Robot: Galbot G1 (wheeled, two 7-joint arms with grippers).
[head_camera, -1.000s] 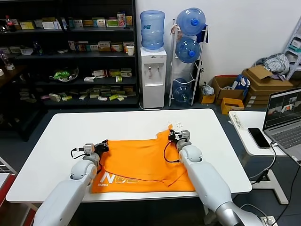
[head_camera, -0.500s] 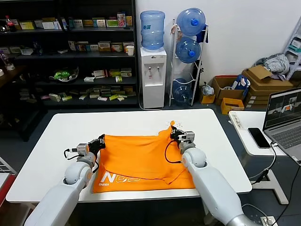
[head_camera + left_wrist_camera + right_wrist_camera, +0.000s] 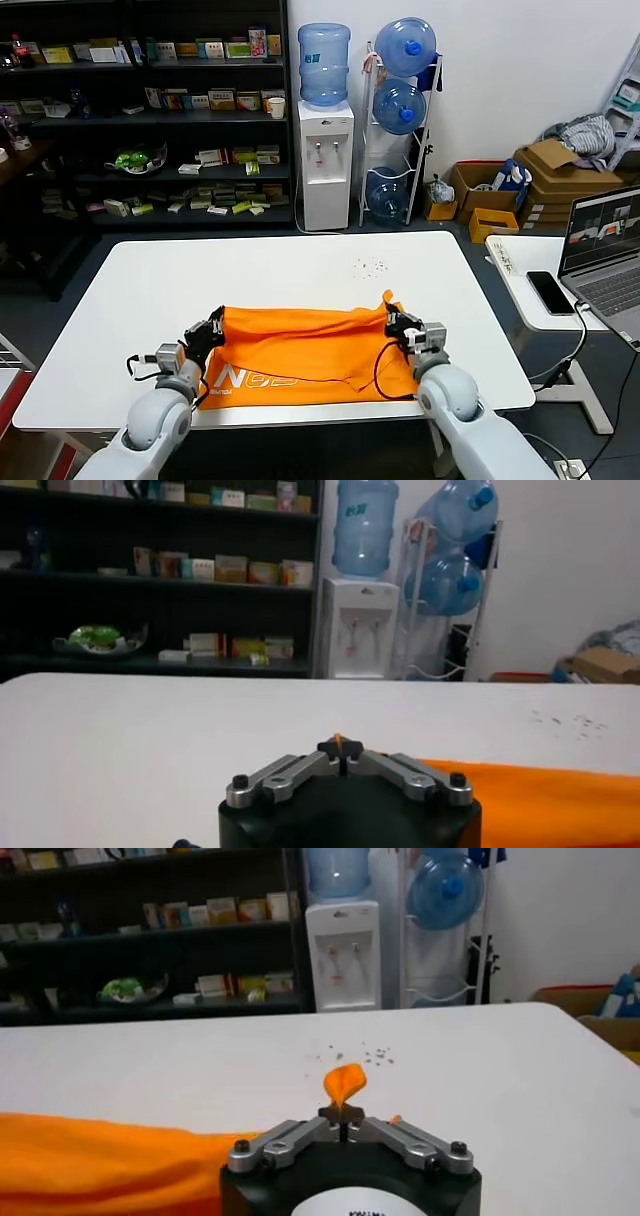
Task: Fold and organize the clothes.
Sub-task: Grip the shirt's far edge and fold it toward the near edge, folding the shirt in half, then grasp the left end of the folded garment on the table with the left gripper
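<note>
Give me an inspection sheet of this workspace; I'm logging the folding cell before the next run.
Surface: white table, a patch of small dark specks toward the far side.
Job's things: orange T-shirt lying at the near edge, far edge lifted and pulled over toward the robot, white lettering showing.
Clutter: nothing seen on the table.
Grippers: left gripper shut on the shirt's left corner; right gripper shut on the right corner, a tuft of cloth sticking up between its fingers.
Cables: black cable looping over the shirt by the right wrist.
Surroundings: shelves, water dispenser, laptop and phone on a side table.
</note>
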